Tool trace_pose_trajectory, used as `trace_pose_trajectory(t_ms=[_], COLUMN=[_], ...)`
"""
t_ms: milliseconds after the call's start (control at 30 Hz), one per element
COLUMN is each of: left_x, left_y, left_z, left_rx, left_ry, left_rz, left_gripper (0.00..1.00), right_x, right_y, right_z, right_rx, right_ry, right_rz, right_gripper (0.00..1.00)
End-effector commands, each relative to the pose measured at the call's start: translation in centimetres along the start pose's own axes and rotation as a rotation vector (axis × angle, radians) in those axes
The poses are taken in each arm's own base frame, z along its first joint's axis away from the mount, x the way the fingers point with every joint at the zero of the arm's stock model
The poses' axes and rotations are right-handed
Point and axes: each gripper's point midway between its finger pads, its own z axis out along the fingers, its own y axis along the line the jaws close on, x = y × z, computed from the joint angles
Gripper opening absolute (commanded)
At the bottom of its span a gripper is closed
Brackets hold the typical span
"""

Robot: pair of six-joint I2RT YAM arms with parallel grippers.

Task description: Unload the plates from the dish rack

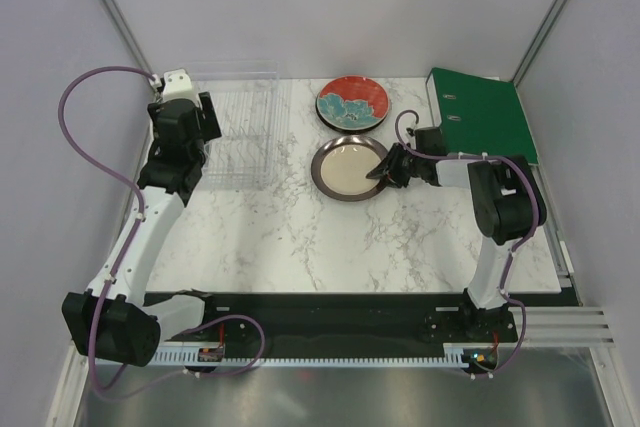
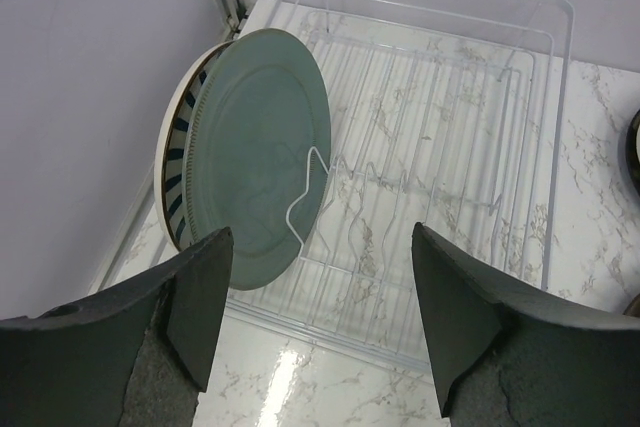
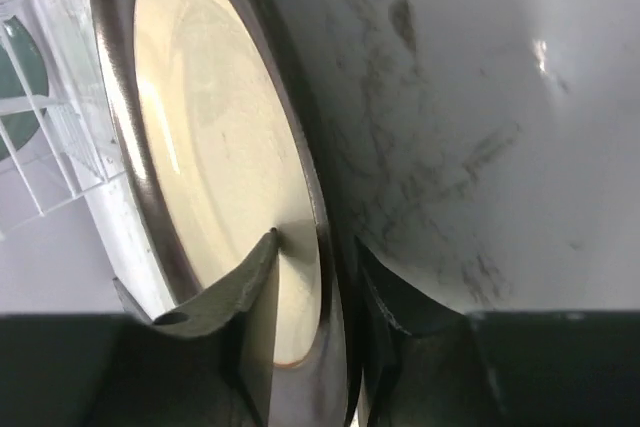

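Two of the four plates are out. The red plate [image 1: 352, 103] with teal flowers lies flat on the tabletop [image 1: 300, 237] toward the back. The cream plate [image 1: 345, 169] with the dark rim lies flat just in front of it, the two nearly touching. Both are well to the right of the dish rack [image 2: 548, 147] and left of a green binder [image 1: 485, 112].

My right pincer [image 3: 318, 247] is at the cream plate's right edge, one finger over the cream face and the other outside the dark rim. The jaws straddle that rim narrowly. They are opening and have let go of it.

Two plates remain. The teal plate [image 2: 260, 147] stands on edge at the left end of the rack, leaning in the wire slots, and the striped plate [image 2: 178, 162] stands close behind it. My left pincer [image 2: 318, 237] hangs above the rack's near edge with its jaws spread wide and nothing between them. I judge the teal plate to be its next pick.

Only a crescent of the striped plate shows, so I cannot say how it sits in its slot or whether anything stands behind it. From above, my left arm covers that end of the rack. The clear ribs are hard to separate from the marble beneath.
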Motion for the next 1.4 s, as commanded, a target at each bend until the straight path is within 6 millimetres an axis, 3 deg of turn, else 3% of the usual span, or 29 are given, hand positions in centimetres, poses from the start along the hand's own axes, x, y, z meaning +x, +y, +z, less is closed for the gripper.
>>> trace_pose_trajectory(t_ms=[0,67,200,333,533,767,900,1133,1367], left_x=[-1.1,-1.3,-1.5,-1.6,-2.2,-1.9,-1.1,1.1,3.0], left_y=[1.4,1.5,1.5,1.7,3.7,5.3,6.4,9.9,10.6], left_z=[-0.5,-0.6,-0.9,-0.9,-0.6,0.3,1.4,4.7,8.2], left_rx=[-0.045,-0.045,-0.037,-0.048,-0.163,-0.231,-0.267,-0.383,-0.362], left_ry=[-0.036,-0.041,-0.044,-0.045,-0.054,-0.05,-0.033,0.019,0.093], left_rz=[0.034,0.032,0.027,0.034,0.066,0.122,0.129,0.121,0.113], left_gripper=[0.79,0.79,0.8,0.8,0.8,0.83,0.84,0.86,0.85], right_x=[-0.3,0.0,0.9,1.1,0.7,0.1,-1.4,-3.6,-3.5], right_y=[-1.8,-2.5,-3.1,-3.6,-5.0,-5.9,-4.5,0.9,2.7], right_z=[-1.2,-1.3,-1.1,-1.6,-3.0,-4.7,-7.0,-11.5,-12.4], right_rx=[0.124,0.144,0.158,0.188,0.286,0.38,0.396,0.309,0.257], right_ry=[-0.022,-0.006,0.03,0.018,-0.026,-0.069,-0.155,-0.264,-0.27], right_rz=[-0.005,0.006,0.008,0.01,-0.014,-0.058,-0.115,-0.216,-0.223], right_gripper=[0.43,0.38,0.6,0.66,0.79,0.8,0.81,0.84,0.84])
